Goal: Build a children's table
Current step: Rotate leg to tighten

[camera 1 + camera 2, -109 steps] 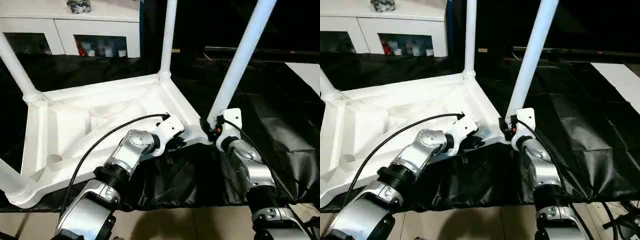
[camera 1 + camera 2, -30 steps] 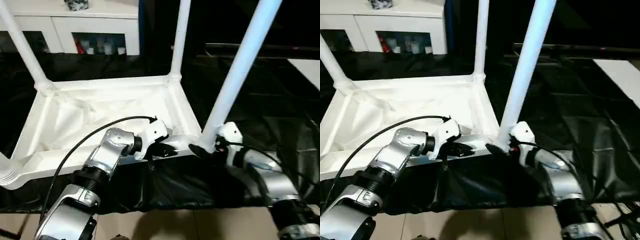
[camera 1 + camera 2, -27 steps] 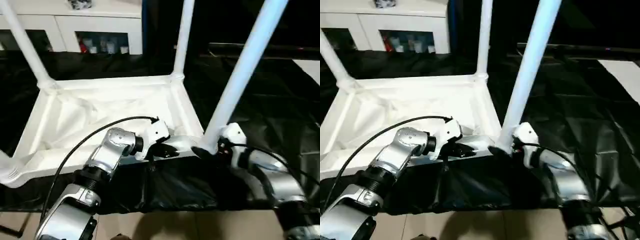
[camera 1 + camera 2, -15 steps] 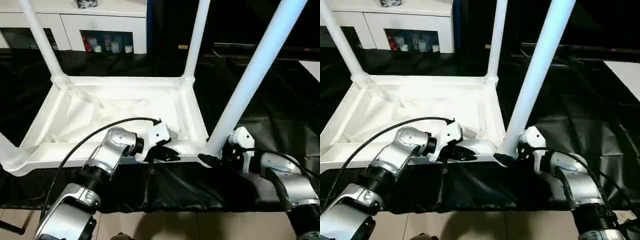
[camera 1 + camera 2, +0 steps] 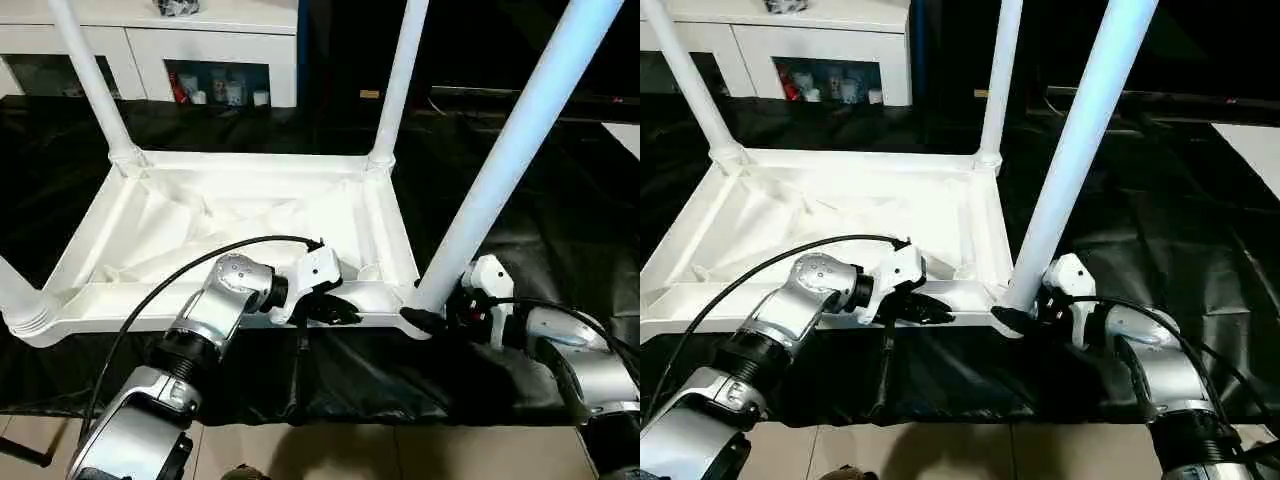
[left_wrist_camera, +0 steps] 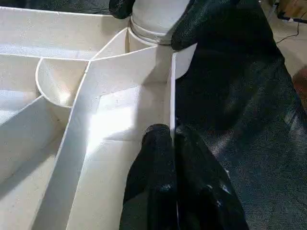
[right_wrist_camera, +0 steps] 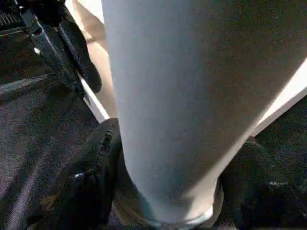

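My left gripper (image 6: 171, 136) is pinched closed at nine o'clock of my right gripper (image 7: 163, 187), whose fingers (image 7: 91, 167) stand spread apart.

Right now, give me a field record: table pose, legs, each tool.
table: children's table upside down on black sheet
legs: four in corner sockets, pointing up
left tool: shut on near rim
right tool: fingers either side of the near right leg at its base
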Controlling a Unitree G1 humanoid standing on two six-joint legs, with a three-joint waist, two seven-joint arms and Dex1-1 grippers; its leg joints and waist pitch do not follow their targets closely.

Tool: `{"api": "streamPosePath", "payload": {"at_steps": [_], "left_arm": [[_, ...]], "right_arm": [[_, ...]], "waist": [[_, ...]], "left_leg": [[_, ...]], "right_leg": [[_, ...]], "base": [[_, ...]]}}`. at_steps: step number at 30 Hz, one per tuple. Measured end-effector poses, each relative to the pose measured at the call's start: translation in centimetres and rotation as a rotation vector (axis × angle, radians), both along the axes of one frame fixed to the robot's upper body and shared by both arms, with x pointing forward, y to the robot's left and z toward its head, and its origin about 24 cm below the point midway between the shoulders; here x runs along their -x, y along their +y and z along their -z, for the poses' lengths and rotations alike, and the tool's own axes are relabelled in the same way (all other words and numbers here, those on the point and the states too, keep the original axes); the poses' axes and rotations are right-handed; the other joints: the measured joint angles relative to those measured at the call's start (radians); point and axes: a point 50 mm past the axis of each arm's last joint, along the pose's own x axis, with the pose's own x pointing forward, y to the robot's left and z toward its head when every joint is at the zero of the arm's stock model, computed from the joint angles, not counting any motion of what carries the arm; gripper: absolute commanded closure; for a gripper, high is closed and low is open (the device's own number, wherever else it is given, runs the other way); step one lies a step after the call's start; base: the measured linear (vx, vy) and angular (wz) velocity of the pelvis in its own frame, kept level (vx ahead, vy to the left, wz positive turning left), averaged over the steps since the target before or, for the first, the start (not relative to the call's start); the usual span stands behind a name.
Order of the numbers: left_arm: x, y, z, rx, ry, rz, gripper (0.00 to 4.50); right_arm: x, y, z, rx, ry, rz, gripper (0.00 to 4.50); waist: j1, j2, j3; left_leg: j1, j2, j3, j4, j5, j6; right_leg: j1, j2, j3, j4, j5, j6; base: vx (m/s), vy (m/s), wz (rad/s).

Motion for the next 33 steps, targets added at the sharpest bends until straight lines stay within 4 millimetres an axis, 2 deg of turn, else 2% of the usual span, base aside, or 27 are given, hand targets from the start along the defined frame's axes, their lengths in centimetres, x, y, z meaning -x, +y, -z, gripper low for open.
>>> {"api": "streamPosePath", "payload": {"at_steps": [11,13,15,17,24,28,29,30,32,33], "left_arm": [[0.0,0.1,0.0,0.000,-0.002,-0.007,4.50],[-0.3,0.1,0.2,-0.004,-0.015,-0.048,4.50],[-0.9,-0.2,0.2,-0.005,-0.044,-0.126,4.50],[-1.0,-0.9,0.4,-0.003,-0.057,-0.167,4.50],[-1.7,-3.3,0.6,0.016,-0.091,-0.344,4.50],[-1.7,-4.1,0.6,0.034,-0.104,-0.378,4.50],[-1.6,-4.1,0.6,0.037,-0.105,-0.377,4.50],[-1.6,-4.1,0.6,0.039,-0.107,-0.376,4.50],[-1.4,-4.0,0.6,0.046,-0.108,-0.366,4.50],[-1.2,-3.9,0.6,0.062,-0.104,-0.353,4.50]], "right_arm": [[0.0,0.3,0.2,-0.023,0.007,0.008,1.89],[-0.4,0.8,0.7,-0.048,0.007,0.078,1.89],[-1.7,1.7,1.0,-0.085,-0.009,0.228,1.89],[-2.3,1.9,1.2,-0.090,-0.012,0.318,1.89],[-5.4,4.1,1.5,-0.162,-0.014,0.684,1.89],[-6.1,4.8,1.4,-0.162,-0.024,0.777,1.89],[-6.0,4.8,1.4,-0.166,-0.032,0.777,1.55],[-6.0,4.8,1.5,-0.168,-0.036,0.777,1.55],[-5.8,4.6,1.5,-0.197,-0.036,0.769,1.21],[-5.6,4.5,1.6,-0.223,-0.028,0.763,1.19]], "waist": [[0.000,0.000,0.000],[-0.002,-0.001,0.000],[-0.017,-0.001,0.000],[-0.024,-0.002,0.000],[-0.044,-0.001,0.000],[-0.048,-0.004,-0.001],[-0.048,-0.004,-0.001],[-0.047,-0.004,-0.001],[-0.047,-0.004,-0.001],[-0.046,-0.003,-0.001]], "left_leg": [[0.000,0.001,0.000,0.005,0.000,0.000],[0.001,0.001,0.000,0.006,0.000,0.000],[0.001,0.001,0.000,0.008,0.000,0.000],[0.002,0.001,0.000,0.009,0.000,0.000],[0.003,0.000,-0.001,0.008,0.000,-0.001],[0.002,0.000,-0.001,0.008,0.000,-0.001],[0.001,0.000,-0.001,0.008,0.000,-0.001],[0.001,0.000,-0.001,0.008,0.000,-0.001],[0.001,0.000,-0.001,0.007,0.000,-0.001],[0.001,0.000,-0.001,0.007,0.000,-0.001]], "right_leg": [[0.000,0.000,0.000,0.003,0.000,0.000],[0.000,0.000,0.000,0.006,0.000,0.000],[0.000,0.000,0.001,0.008,0.002,-0.002],[0.001,0.000,0.001,0.008,0.002,-0.003],[0.001,0.000,0.002,0.007,0.003,-0.004],[0.000,0.000,0.002,0.006,0.003,-0.004],[0.000,0.000,0.002,0.005,0.003,-0.004],[0.000,0.000,0.001,0.005,0.003,-0.004],[0.000,0.000,0.001,0.005,0.003,-0.004],[0.000,0.000,0.001,0.005,0.003,-0.004]], "base": [[0.000,0.000,0.00],[0.000,0.000,0.00],[0.000,0.000,0.00],[0.000,0.000,0.00],[0.000,0.000,0.00],[0.000,0.000,0.00],[0.000,0.000,0.00],[0.000,0.000,0.00],[0.000,0.000,0.00],[0.000,0.000,0.00]]}}
